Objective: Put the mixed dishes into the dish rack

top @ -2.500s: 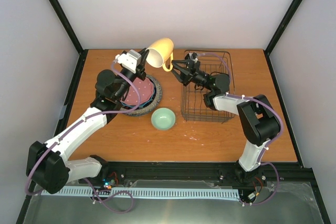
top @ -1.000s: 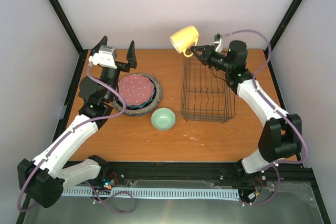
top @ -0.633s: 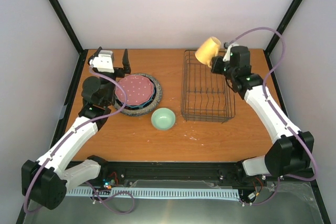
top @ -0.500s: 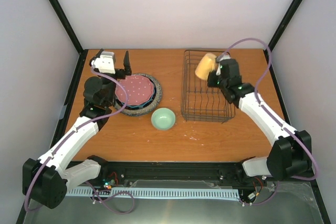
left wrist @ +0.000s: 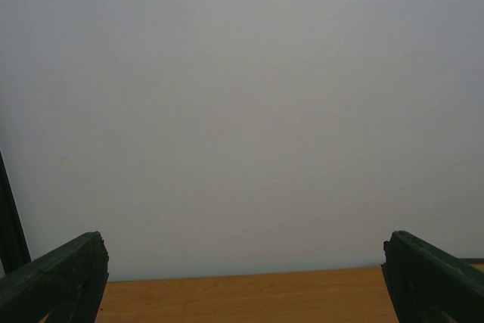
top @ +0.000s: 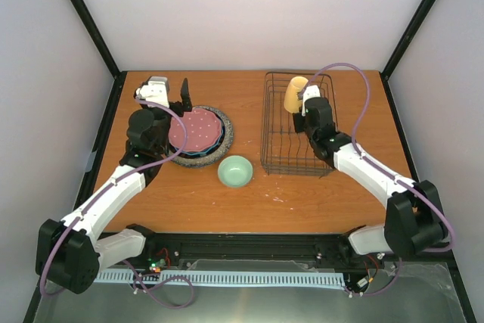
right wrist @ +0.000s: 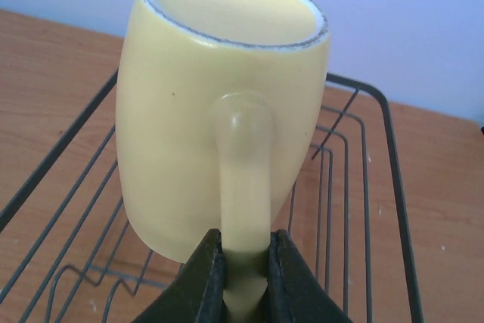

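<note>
Moved: the yellow mug (top: 294, 94) went from the left claw (top: 168, 90) to the right claw (top: 304, 104). The right arm swung it over and brought it down over the far end of the dish rack (top: 272, 149). The left claw pulled back toward the far left of the table (top: 340, 202).
Right claw: clenched on the mug's handle (right wrist: 246, 187), with 1 finger on each side of it.
Yellow mug: right in front of the right claw, over the rack. It is about upright, with its open mouth pointing up. I cannot tell if it touches the wires.
Left claw: released, its 2 fingers (left wrist: 53, 277) spread wide with nothing between them. It points at the back wall (left wrist: 242, 111).
Pink dotted plate (top: 198, 128): top of a stack of plates, just to the near side of the left claw and not touching it.
Mint-green bowl (top: 235, 171): on the table, well apart from both claws, between the stack and the rack's near end.
</note>
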You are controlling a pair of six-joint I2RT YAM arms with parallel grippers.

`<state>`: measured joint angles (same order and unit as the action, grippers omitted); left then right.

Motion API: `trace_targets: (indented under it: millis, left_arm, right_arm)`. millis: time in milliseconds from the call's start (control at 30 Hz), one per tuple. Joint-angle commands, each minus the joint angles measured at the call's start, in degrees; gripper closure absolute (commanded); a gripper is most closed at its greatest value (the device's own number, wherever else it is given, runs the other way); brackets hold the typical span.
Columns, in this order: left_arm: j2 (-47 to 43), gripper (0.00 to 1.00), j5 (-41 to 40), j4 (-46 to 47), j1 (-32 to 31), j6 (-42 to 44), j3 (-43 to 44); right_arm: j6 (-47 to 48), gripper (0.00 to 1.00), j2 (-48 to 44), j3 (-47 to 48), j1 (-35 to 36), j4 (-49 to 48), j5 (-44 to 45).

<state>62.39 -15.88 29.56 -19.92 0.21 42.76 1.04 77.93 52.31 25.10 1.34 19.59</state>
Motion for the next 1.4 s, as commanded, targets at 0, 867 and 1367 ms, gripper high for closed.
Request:
trace_targets:
  millis: [0, 867, 1367]
  left_arm:
    - [0.5, 0.0, -0.5, 0.4, 0.3, -1.5, 0.0]
    - [2.7, 0.0, -2.4, 1.1, 1.9, 1.9, -0.3]
    - [2.3, 0.0, -3.3, 0.2, 2.2, 2.1, -0.3]
  right_arm:
    - [3.9, 0.97, 3.5, 0.9, 0.4, -12.1, 2.0]
    - [8.4, 0.97, 24.1, 12.6, 0.3, -18.7, -4.4]
    - [8.1, 0.97, 31.7, 18.1, -1.4, -16.5, -4.9]
